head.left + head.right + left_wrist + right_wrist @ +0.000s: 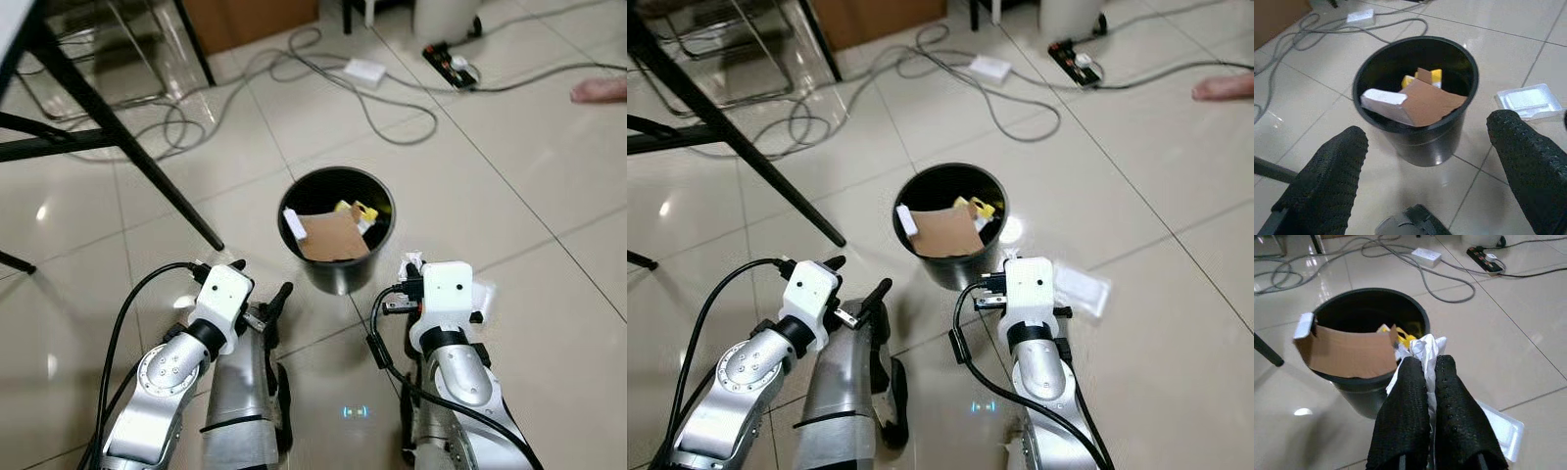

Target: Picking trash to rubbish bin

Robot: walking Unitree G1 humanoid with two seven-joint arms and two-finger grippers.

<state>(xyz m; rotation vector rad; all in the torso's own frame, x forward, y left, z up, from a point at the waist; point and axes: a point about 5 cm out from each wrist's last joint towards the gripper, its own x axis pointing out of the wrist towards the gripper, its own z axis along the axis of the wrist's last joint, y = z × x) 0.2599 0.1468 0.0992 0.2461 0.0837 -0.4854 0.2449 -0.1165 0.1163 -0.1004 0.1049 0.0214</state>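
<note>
Glossy beige floor tiles everywhere, grey cables snaking around up by a black power strip (450,65). Round black plastic rubbish bin (336,230) sits just ahead, already holding a brown cardboard flap (1347,354) and some yellow bits. Right gripper (1427,369) has its fingers pinched tight on a crumpled white paper wad (1426,348), held just beside the bin's rim. Looks feather-light and soft, so a bunched-up fold is the spot to grab. Left gripper (1425,166) hangs wide open, holding nothing. Clear plastic tray (1081,289) lies on the floor near the bin.
</note>
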